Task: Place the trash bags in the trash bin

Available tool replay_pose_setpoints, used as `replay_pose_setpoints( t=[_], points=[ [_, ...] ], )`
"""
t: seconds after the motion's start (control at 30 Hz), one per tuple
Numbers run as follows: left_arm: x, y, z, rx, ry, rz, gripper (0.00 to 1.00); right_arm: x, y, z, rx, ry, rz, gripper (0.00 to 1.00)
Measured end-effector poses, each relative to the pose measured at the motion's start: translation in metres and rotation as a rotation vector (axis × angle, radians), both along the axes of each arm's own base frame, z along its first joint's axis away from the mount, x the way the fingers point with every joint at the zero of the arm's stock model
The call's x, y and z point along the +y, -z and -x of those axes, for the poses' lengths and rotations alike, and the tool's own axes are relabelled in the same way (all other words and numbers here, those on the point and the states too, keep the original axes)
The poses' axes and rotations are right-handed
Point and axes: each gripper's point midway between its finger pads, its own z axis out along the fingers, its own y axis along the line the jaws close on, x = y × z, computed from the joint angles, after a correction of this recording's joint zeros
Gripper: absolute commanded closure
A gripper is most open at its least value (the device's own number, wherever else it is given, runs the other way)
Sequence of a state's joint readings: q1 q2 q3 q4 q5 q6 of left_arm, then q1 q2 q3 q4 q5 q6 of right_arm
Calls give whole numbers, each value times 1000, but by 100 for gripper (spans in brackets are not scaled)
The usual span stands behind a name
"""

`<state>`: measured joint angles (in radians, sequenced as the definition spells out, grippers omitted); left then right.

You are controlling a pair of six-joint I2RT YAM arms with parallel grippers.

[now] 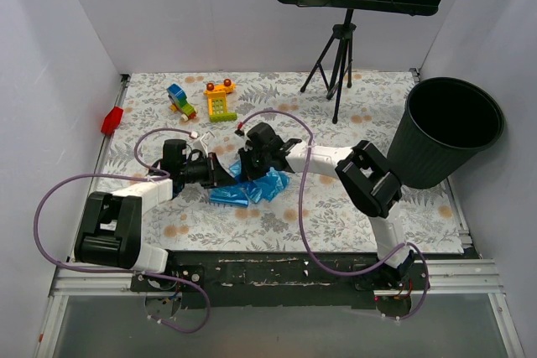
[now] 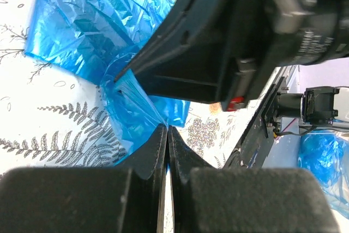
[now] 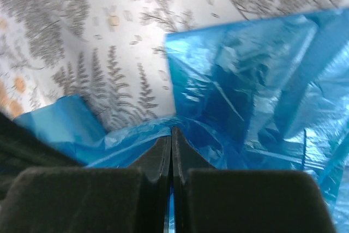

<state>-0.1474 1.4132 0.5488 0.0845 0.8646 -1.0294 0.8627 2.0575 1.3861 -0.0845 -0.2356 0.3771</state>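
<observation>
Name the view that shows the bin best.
Top external: the whole bin stands upright at the far right, with its mouth open. Neither wrist view shows it; both show only the blue bag up close.

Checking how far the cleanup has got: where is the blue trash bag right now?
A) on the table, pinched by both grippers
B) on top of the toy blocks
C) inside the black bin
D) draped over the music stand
A: the trash bag lies on the table, with the left gripper and the right gripper both shut on its film, well apart from the bin.
</observation>
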Motion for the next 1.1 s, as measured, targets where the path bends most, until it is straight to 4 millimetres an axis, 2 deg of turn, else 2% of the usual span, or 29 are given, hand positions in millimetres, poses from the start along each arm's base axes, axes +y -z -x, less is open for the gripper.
replay_pose_setpoints(
  t=[0.1,0.2,0.27,0.33,0.37,0.4,0.43,0.5,0.63,0.73,0.87,1.0,1.1],
  points=[
    [-3,-3,1,-20,14,7,100,-8,15,-4,46,110,52,99],
    [-6,-5,6,-31,27,16,100,-10,16,-7,66,167,61,99],
    [-7,-8,7,-41,33,23,100,-10,16,-8,59,169,62,99],
    [-7,-10,8,-46,39,28,100,-7,14,-9,15,102,51,99],
    [-7,-11,10,-44,47,28,84,-6,13,-10,-22,49,45,99],
    [-7,-10,12,-41,53,23,62,-6,13,-12,-52,8,42,99],
    [-7,-10,13,-35,55,8,52,-7,13,-14,-88,-39,42,99],
    [-5,-10,7,-48,48,-39,36,-11,12,-21,-159,-116,53,99],
    [0,-25,-19,-148,16,-127,18,-29,9,-28,-239,-209,111,99],
    [-5,-53,-30,-309,34,-169,17,-42,1,-26,-260,-258,151,99],
    [-40,-75,-18,-468,172,-183,18,-52,-16,-17,-265,-316,162,99],
    [-62,-69,-5,-571,278,-233,18,-55,-31,-7,-243,-367,120,99],
    [-56,-56,-12,-640,276,-303,18,-60,-38,-2,-223,-410,87,99]
  ],
)
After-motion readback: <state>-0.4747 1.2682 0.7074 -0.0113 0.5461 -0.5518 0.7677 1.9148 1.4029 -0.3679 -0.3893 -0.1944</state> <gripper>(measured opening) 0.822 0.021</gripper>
